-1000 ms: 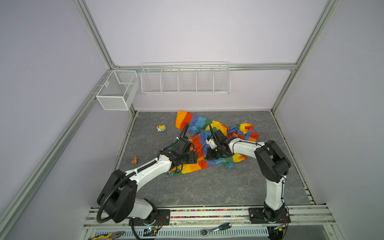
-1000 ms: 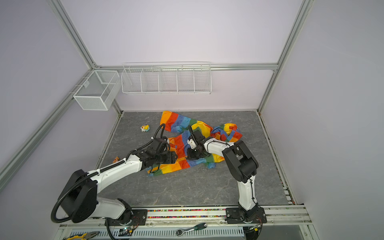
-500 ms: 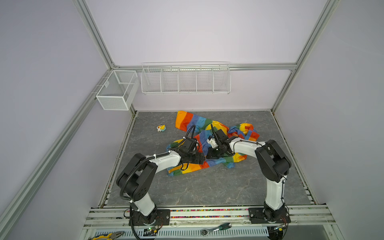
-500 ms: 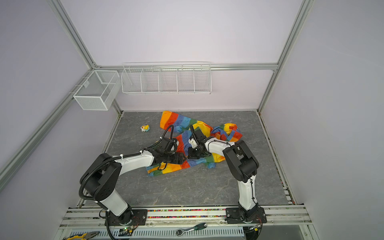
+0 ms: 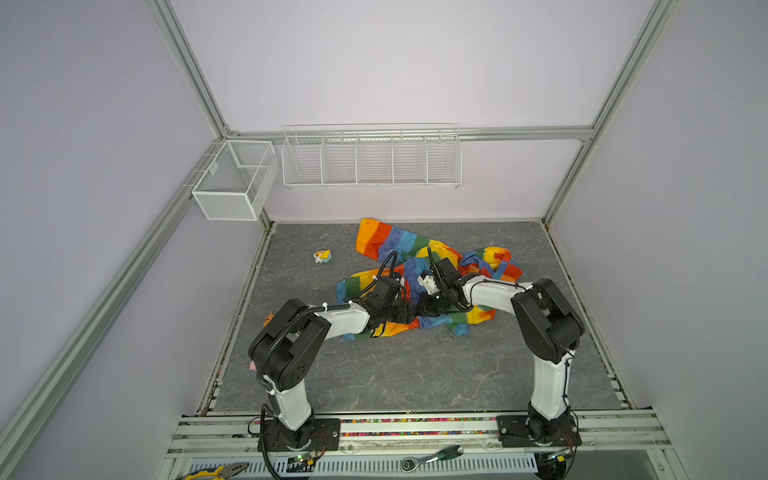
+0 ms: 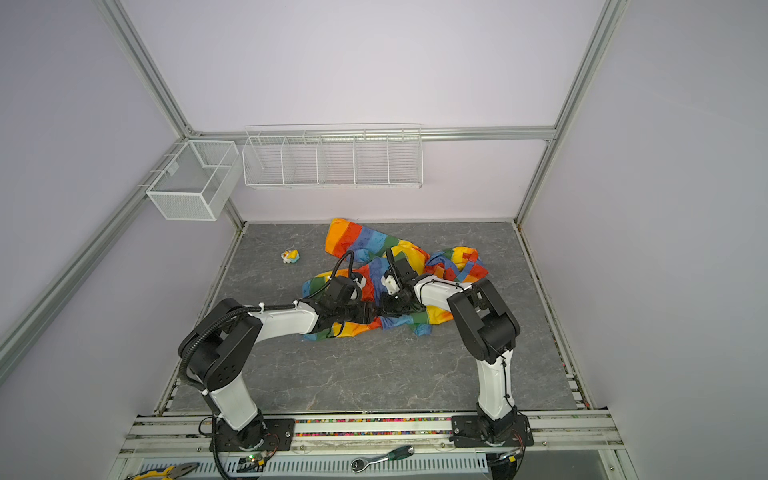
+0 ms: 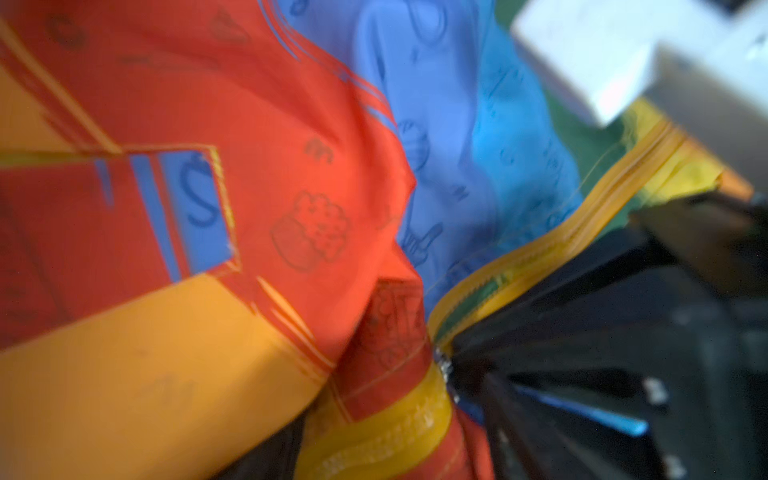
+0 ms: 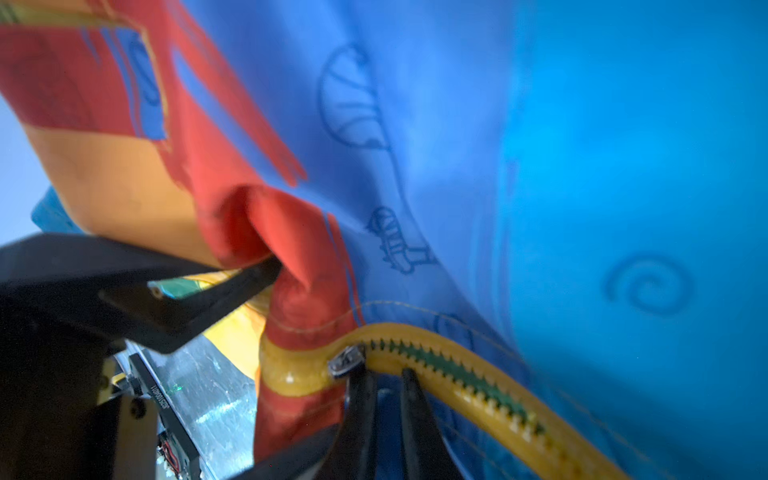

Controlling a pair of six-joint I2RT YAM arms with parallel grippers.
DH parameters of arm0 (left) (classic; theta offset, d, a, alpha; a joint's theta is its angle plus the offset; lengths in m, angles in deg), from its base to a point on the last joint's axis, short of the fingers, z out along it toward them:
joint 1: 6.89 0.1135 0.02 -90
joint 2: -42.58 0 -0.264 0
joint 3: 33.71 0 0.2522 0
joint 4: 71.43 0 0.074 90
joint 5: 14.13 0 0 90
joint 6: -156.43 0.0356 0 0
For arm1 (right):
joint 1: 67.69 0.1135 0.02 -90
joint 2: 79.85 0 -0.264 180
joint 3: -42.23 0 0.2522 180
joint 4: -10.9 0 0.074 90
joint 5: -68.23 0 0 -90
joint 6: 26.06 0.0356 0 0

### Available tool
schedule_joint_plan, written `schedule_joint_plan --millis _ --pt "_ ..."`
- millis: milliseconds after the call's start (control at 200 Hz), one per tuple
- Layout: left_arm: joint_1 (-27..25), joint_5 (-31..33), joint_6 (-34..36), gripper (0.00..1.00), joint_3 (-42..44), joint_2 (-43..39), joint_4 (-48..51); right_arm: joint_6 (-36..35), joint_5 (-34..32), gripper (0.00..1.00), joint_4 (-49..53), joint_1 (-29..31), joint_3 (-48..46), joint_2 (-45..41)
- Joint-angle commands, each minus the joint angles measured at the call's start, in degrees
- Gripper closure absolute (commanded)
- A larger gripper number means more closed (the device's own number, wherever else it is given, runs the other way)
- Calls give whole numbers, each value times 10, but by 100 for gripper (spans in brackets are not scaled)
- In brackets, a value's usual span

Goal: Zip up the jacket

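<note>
On the jacket (image 5: pixel 390 239), the right end effector (image 8: pixel 384 372) stands nearly together at the zipper slider (image 8: pixel 347 361), grip unclear. Whether the left end effector (image 6: pixel 372 311) is apart or together cannot be told.

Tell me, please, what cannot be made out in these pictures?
- Right gripper: in the right wrist view its fingers cover the pull of the zipper slider; grip unclear.
- Small yellow item: too small in both top views.
- Orange item: in a top view, mostly behind the left arm.
</note>
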Motion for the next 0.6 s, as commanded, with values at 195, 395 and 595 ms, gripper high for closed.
schedule_joint_plan --millis 195,395,595 --pt "-10 -43 -88 71 109 4 -18 41 28 84 -39 -7 -40 28" --pt "-8 -60 -84 80 111 -18 -4 50 33 84 -54 -21 -59 11" --pt "-6 -51 -87 91 110 -33 3 68 39 75 -83 -21 -92 -51"
